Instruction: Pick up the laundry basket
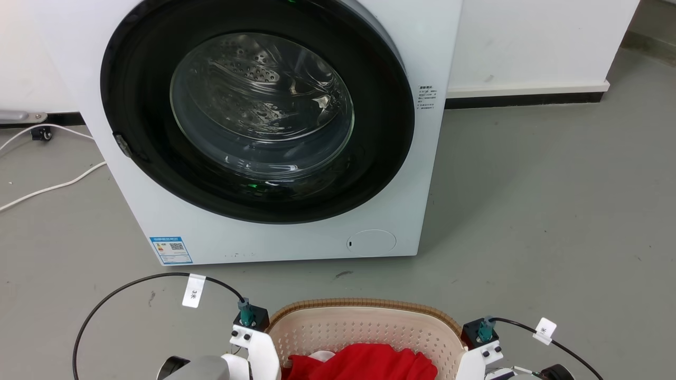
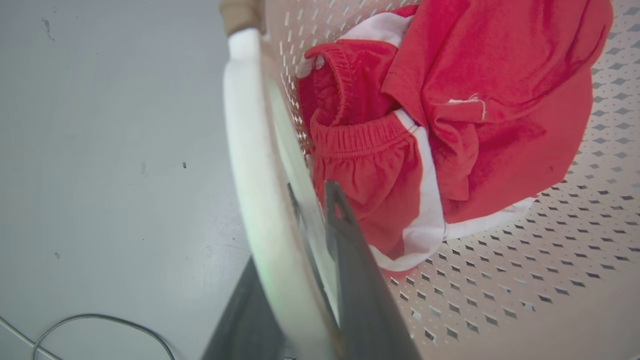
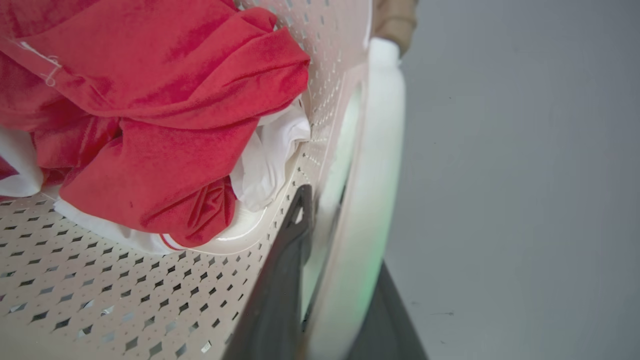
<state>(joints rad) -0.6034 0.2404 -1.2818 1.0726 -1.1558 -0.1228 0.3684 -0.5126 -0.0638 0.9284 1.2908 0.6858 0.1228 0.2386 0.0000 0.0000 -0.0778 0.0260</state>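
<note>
Left wrist view: claw [image 2: 298,234] astride basket [image 2: 500,280]

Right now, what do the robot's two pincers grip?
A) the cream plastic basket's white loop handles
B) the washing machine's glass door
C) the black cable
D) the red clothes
A: the left pincer and right pincer each clamp a white loop handle of the cream perforated laundry basket.

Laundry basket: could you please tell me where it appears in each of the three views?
Head view: laundry basket at bottom centre.
Left wrist view: laundry basket on the right, white handle at centre.
Right wrist view: laundry basket on the left, white handle at centre.
Shared landmark: the red clothes inside it.
</note>
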